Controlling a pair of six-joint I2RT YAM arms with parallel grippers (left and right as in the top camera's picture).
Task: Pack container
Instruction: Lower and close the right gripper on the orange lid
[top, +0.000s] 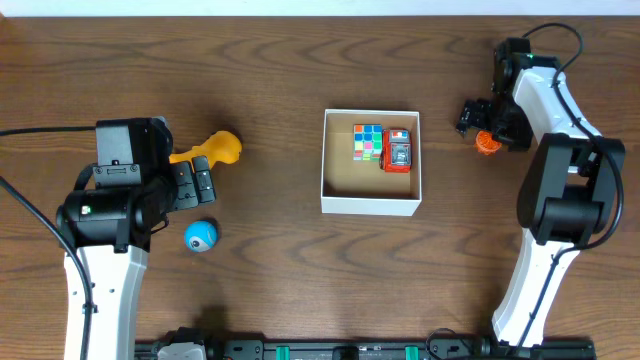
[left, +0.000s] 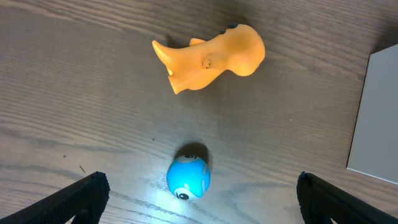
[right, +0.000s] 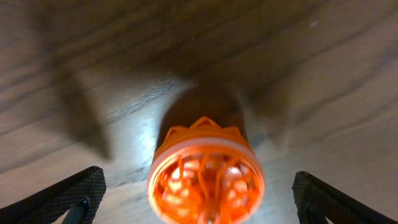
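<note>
1. Overhead: the box (top: 368, 206) sits open in the middle of the table. A puzzle cube (top: 368, 142) and a red toy car (top: 398, 151) lie side by side in its far half, and the near half is bare. An orange toy animal (top: 215, 148) and a blue ball (top: 200, 236) lie well to its left. A round orange toy (top: 487, 143) lies to its right.
2. Overhead, the hands: the left gripper (top: 205, 182) hangs between the animal and the ball and seems to touch neither. The right gripper (top: 487, 128) is over the round orange toy.
3. Left wrist: the fingers (left: 78, 199) show at the bottom corners, spread wide with nothing clamped between them. The ball lies just ahead and roughly centred, with the animal beyond it. A wall of the box shows at the right edge.
4. Right wrist: the fingers (right: 68, 196) stand wide apart on either side of the round orange toy, which is centred between them. They do not touch it, and nothing is held.
5. The step in hand, as I judge it, is picking up the round orange toy.
   - Come straight down and keep the toy centred.
   - Close on its widest part so the rounded sides cannot slip out.
   - Lift it clear of the box wall.
   - Set it in the bare near half, away from the cube and car.
6. Three toys remain outside the box, so the packing looks less than half done.
</note>
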